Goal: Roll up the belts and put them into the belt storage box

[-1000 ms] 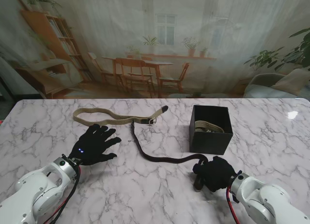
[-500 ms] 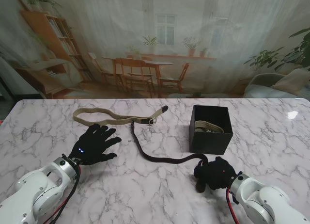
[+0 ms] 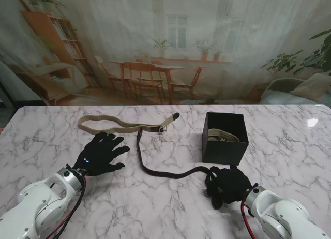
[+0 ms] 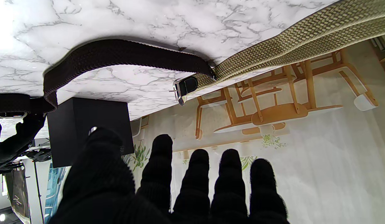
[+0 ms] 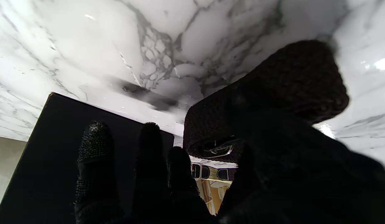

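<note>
Marble counter [image 3: 170, 208] seen from the stand. The right hand [image 3: 228, 185], gloved black, is closed on the rolled end of the dark belt [image 3: 155, 172]; the belt's free length trails away from that hand toward the left hand [image 3: 100, 155]. The left hand hovers palm down above the counter, fingers [image 4: 229, 174] spread, holding nothing. Just beyond its fingertips lies the tan belt [image 3: 116, 126]. The black storage box [image 3: 224, 146] stands just beyond the right hand, a tan belt coiled inside.

Staged lab: marble table [image 3: 170, 208] before a printed dining-room backdrop [image 3: 165, 47].
</note>
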Robot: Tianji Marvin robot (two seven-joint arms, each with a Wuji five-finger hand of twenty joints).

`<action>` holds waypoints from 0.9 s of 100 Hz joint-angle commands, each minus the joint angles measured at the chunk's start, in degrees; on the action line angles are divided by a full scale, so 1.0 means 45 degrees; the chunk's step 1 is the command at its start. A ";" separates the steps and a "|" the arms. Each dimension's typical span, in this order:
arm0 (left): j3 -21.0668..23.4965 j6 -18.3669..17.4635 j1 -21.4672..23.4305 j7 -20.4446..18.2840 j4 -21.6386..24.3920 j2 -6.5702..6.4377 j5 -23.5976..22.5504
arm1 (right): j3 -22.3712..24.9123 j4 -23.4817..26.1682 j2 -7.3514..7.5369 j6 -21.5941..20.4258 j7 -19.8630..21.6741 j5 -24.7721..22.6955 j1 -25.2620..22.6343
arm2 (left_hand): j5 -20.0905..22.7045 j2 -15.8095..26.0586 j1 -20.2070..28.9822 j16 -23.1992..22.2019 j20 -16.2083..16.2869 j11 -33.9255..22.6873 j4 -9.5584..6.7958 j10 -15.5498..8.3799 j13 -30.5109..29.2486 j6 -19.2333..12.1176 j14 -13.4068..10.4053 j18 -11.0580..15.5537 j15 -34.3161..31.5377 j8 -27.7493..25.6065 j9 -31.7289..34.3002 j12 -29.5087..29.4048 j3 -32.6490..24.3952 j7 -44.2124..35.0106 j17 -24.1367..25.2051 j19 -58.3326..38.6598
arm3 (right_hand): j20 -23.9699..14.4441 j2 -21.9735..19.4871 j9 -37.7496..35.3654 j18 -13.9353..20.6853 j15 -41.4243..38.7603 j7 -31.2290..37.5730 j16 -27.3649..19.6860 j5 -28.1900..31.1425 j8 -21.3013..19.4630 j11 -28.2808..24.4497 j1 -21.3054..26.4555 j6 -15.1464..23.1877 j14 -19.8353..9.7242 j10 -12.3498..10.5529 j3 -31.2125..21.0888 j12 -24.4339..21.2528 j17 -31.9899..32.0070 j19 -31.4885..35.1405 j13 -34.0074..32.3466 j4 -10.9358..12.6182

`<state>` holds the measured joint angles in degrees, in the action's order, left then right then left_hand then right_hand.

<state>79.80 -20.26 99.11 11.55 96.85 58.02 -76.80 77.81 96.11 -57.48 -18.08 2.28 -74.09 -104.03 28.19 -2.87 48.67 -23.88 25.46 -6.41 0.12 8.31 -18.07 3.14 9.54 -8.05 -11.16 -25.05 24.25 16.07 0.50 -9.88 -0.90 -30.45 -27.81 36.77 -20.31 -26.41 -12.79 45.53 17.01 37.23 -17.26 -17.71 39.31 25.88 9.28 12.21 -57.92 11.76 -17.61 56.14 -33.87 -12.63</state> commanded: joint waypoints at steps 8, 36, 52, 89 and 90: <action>-0.0038 -0.0062 -0.0016 -0.0116 -0.0045 0.0004 0.0009 | -0.0183 -0.0257 -0.0044 0.0131 -0.0155 0.0375 -0.0027 | 0.0003 0.0640 0.0389 -0.0046 -0.0016 0.0089 0.0198 0.0269 0.0014 0.0271 0.0145 -0.0370 0.0155 -0.0082 -0.0575 0.0119 0.0248 -0.0006 0.0260 0.0168 | 0.1353 -0.0045 0.0982 -0.1123 0.1212 0.2881 -0.1315 0.2508 0.0095 0.1124 -0.1361 -0.0972 0.0987 0.0303 0.0206 -0.0613 0.0580 -0.0897 0.1099 -0.0329; -0.0026 -0.0095 -0.0002 -0.0030 -0.0059 0.0003 -0.0004 | -0.0418 -0.0750 -0.0175 0.0590 -0.0478 0.1334 0.0183 | 0.0026 0.0650 0.0342 -0.0041 -0.0022 0.0117 0.0201 0.0277 0.0069 0.0256 0.0146 -0.0395 0.0172 -0.0094 -0.0668 0.0106 0.0256 -0.0020 0.0282 0.0211 | 0.3418 0.0639 0.0926 -0.1443 0.1712 0.3381 -0.2362 0.3248 0.0471 0.1228 -0.1683 -0.3088 0.1671 0.1136 -0.0280 -0.0666 0.0962 -0.1108 0.1556 -0.0272; -0.0029 -0.0111 -0.0006 -0.0036 -0.0059 -0.0002 -0.0019 | -0.0545 -0.1010 -0.0211 0.0782 -0.0670 0.1552 0.0323 | 0.0041 0.0653 0.0315 -0.0034 -0.0022 0.0137 0.0203 0.0279 0.0099 0.0249 0.0137 -0.0403 0.0187 -0.0102 -0.0721 0.0098 0.0264 -0.0028 0.0305 0.0240 | 0.4157 0.0868 0.1034 -0.1056 0.2032 0.4410 -0.2515 0.3282 -0.0120 0.0227 -0.2406 -0.3415 0.1150 0.0751 -0.0216 -0.0201 0.2064 -0.1770 0.2232 -0.0236; -0.0030 -0.0149 -0.0010 -0.0035 -0.0062 -0.0010 -0.0051 | -0.1028 -0.1497 -0.0142 0.0783 -0.0712 0.1371 0.0857 | 0.0166 0.0636 0.0269 -0.0027 -0.0019 0.0153 0.0205 0.0280 0.0129 0.0235 0.0149 -0.0395 0.0195 -0.0133 -0.0743 0.0092 0.0266 -0.0083 0.0321 0.0298 | 0.5085 0.0693 -0.3243 0.0511 0.1942 0.5303 -0.2534 0.2779 -0.0355 -0.0570 -0.2573 -0.2859 0.0292 -0.0753 -0.0089 0.0149 0.3391 -0.2796 0.1741 -0.0061; -0.0030 -0.0149 -0.0009 -0.0034 -0.0062 -0.0010 -0.0052 | -0.1043 -0.1510 -0.0147 0.0789 -0.0734 0.1398 0.0863 | 0.0168 0.0636 0.0286 -0.0026 -0.0018 0.0155 0.0202 0.0281 0.0133 0.0236 0.0146 -0.0388 0.0196 -0.0134 -0.0744 0.0092 0.0255 -0.0085 0.0327 0.0302 | 0.5129 0.0619 -0.3367 0.0525 0.1903 0.5325 -0.2507 0.2706 -0.0376 -0.0783 -0.2551 -0.2889 0.0287 -0.0889 -0.0039 0.0288 0.3345 -0.2823 0.1655 -0.0070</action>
<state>79.82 -20.75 99.08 12.10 96.66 58.00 -76.92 73.71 90.76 -57.93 -14.89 -0.62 -66.82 -100.01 28.19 -2.86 48.67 -23.88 25.46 -6.34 0.12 8.32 -18.04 3.14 9.55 -8.05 -11.16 -25.05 22.78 16.07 0.50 -9.88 -0.57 -30.45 -6.46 44.61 -30.81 -24.04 -5.50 57.28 6.32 41.78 -14.92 -17.48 27.80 15.15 10.29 11.08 -59.35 11.18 -2.43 45.40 -24.58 -12.95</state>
